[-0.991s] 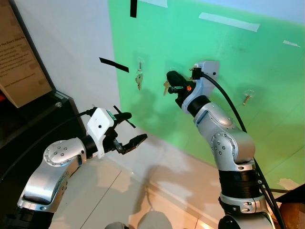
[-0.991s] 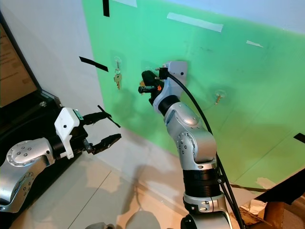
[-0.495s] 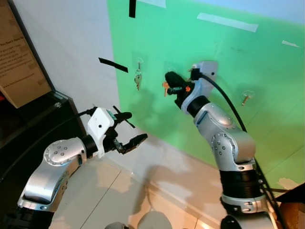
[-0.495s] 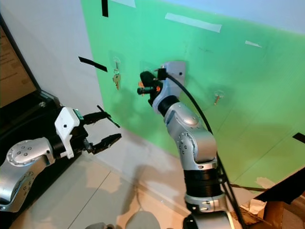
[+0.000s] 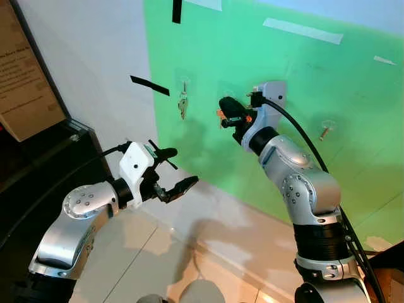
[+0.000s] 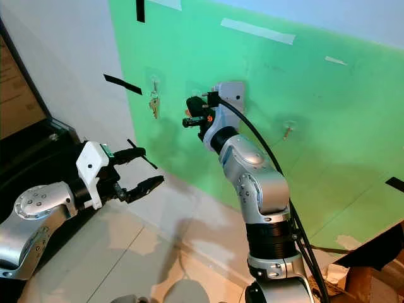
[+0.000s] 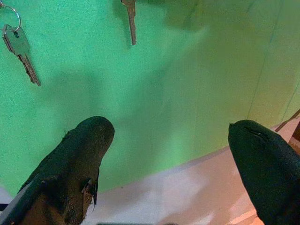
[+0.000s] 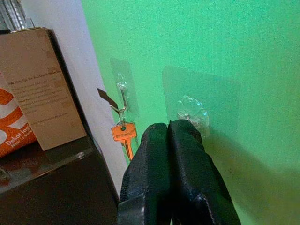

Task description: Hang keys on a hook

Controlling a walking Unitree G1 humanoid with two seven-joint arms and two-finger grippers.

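Since a second ago our right gripper (image 8: 169, 129) nudged closer to the clear hook (image 8: 190, 111), fingers pressed together, holding the key (image 5: 219, 113) beside it. Our left gripper (image 5: 178, 169) hovered low, spread wide.

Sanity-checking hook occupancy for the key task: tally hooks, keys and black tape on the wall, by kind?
Clear adhesive hooks: 3 (left, middle, right)
Keys: 2 (left, middle by the right gripper)
Black tape strips: 3 ()
Total: 8
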